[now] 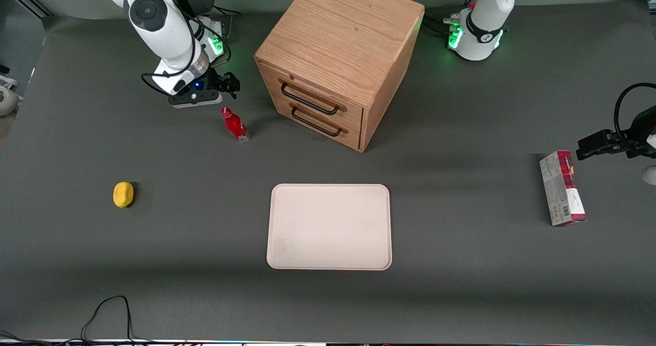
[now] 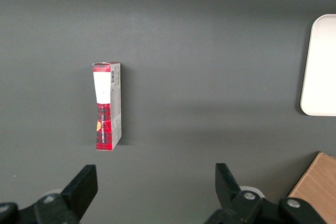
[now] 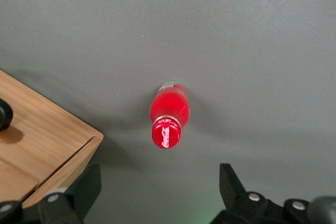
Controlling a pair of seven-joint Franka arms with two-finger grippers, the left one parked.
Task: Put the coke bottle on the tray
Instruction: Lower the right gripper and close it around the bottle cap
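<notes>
Front view: right gripper [image 1: 225, 85] hanging above the table, beside the wooden drawer cabinet [image 1: 335, 59], farther from the camera than everything it might reach. Fingers spread, holding nothing, touching nothing. Coke bottle [image 1: 235, 124] standing upright on the grey table [image 1: 461, 294] just nearer the camera than the gripper, close by but apart from it, red cap on top and clear base below. Tray [image 1: 329, 227] well apart from the gripper, much nearer the camera, flat on the table with nothing on it. Yellow lemon-like object [image 1: 123, 194] also nearer the camera than the gripper, toward the working arm's end of the table. Red-and-grey box [image 1: 561, 188] lying far off toward the parked arm's end.

Right wrist view: gripper [image 3: 157, 190] wide open, two dark fingers [image 3: 84, 190] framing bare table, empty between them. Coke bottle [image 3: 169, 114] seen from above just ahead of the fingertips, untouched; white script on the red cap, apparently Coca-Cola lettering. Corner of the drawer cabinet [image 3: 42, 145] beside one finger.

Left wrist view: red-and-grey box [image 2: 107, 106] with a white label patch and fine print, unreadable; edge of the tray [image 2: 320, 66] showing.
</notes>
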